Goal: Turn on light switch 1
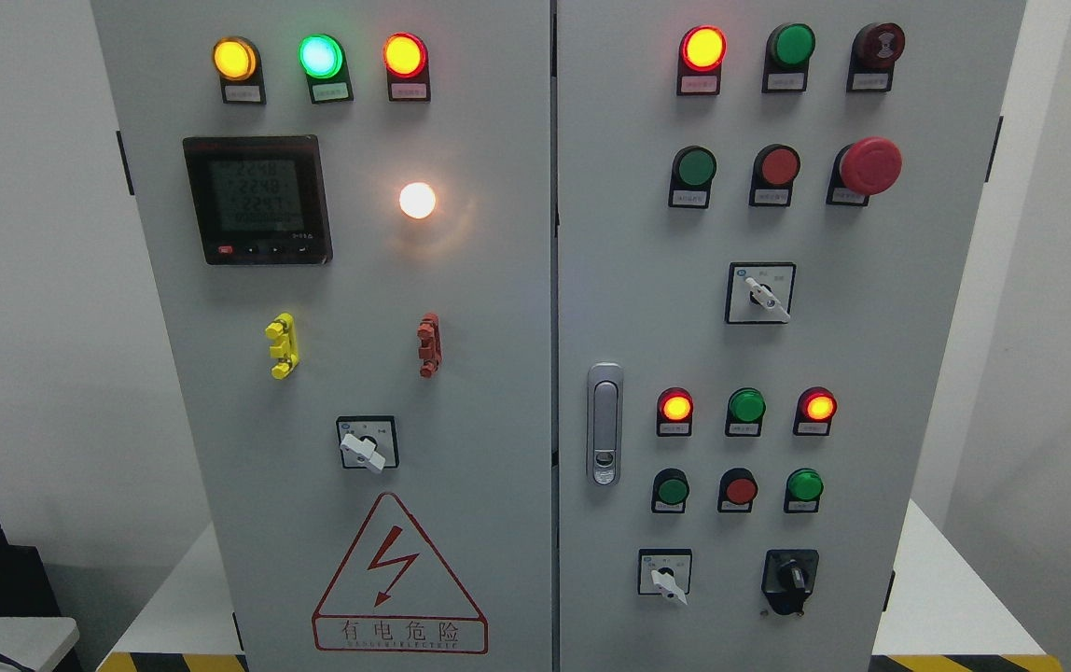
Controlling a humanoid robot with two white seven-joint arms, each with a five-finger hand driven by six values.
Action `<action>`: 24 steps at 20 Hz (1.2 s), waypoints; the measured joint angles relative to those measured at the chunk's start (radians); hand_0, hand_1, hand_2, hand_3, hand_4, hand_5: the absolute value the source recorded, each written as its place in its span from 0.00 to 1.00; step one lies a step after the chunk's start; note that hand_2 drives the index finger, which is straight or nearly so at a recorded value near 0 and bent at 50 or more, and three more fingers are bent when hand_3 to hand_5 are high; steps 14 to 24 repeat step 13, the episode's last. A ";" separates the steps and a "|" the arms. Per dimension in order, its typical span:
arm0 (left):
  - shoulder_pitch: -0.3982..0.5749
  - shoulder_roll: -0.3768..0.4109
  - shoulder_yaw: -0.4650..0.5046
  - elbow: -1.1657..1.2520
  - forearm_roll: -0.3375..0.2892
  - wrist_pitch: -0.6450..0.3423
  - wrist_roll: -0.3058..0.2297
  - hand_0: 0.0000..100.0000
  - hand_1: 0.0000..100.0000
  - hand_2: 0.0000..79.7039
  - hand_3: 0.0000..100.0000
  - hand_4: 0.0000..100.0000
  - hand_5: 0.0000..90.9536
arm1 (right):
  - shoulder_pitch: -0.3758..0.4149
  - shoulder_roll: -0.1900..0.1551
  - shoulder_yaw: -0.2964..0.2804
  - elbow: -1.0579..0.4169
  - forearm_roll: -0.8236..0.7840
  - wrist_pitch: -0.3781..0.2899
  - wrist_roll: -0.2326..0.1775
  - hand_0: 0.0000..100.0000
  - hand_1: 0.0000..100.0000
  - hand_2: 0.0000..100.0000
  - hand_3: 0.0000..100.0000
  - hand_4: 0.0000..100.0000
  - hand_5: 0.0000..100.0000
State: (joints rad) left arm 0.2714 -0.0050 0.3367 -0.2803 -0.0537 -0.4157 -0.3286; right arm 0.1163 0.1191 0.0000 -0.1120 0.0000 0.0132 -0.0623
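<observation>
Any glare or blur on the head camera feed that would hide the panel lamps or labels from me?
Head view: sharp and evenly lit overall; the white lamp is blown out with a warm halo on the left door; the lit red lamp and yellow lamp bloom slightly; label plates are too small to read; the meter display is dim, its digits hard to read.

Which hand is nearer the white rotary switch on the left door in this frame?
Neither can be judged: no robot hand or arm shows in the head view. The white rotary switch sits untouched on the left door, above the red warning triangle.
</observation>
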 measured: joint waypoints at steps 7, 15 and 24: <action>-0.046 0.002 -0.170 0.122 0.002 0.091 0.035 0.47 0.00 0.00 0.00 0.00 0.19 | 0.000 0.000 0.000 0.000 0.000 0.000 0.000 0.12 0.39 0.00 0.00 0.00 0.00; -0.076 0.003 -0.286 0.188 0.008 0.125 0.053 0.48 0.00 0.00 0.00 0.00 0.23 | 0.000 0.000 0.000 0.000 0.000 0.000 0.000 0.12 0.39 0.00 0.00 0.00 0.00; -0.076 0.003 -0.286 0.188 0.008 0.125 0.053 0.48 0.00 0.00 0.00 0.00 0.23 | 0.000 0.000 0.000 0.000 0.000 0.000 0.000 0.12 0.39 0.00 0.00 0.00 0.00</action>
